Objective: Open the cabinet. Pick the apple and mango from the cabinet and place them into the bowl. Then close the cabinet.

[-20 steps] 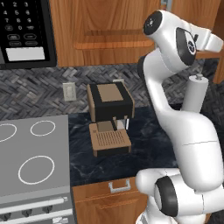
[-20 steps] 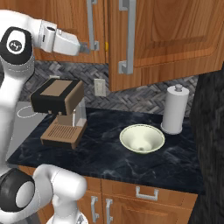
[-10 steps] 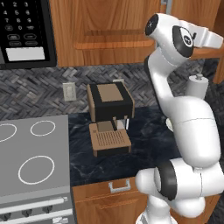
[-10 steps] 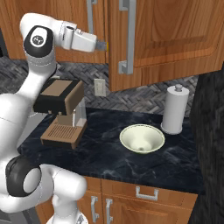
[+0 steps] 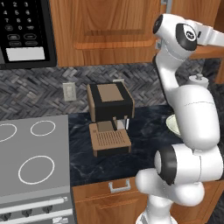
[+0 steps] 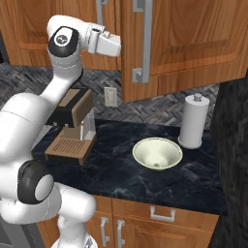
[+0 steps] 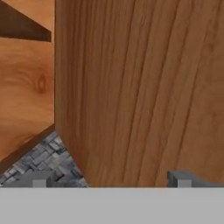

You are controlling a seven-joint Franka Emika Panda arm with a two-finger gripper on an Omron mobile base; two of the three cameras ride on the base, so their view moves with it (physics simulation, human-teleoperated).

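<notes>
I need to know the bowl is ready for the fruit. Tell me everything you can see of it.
The bowl is shallow, round and pale cream-white with a slight yellow tint. It stands upright on the dark marbled counter, empty, just left of the white paper-towel roll and right of the coffee machine. Nothing touches it but the counter.

A home kitchen: orange-brown wooden wall cabinet [image 6: 184, 43] above a dark marble counter [image 6: 145, 177], grey glass stovetop [image 5: 30, 162] beside it.
</notes>
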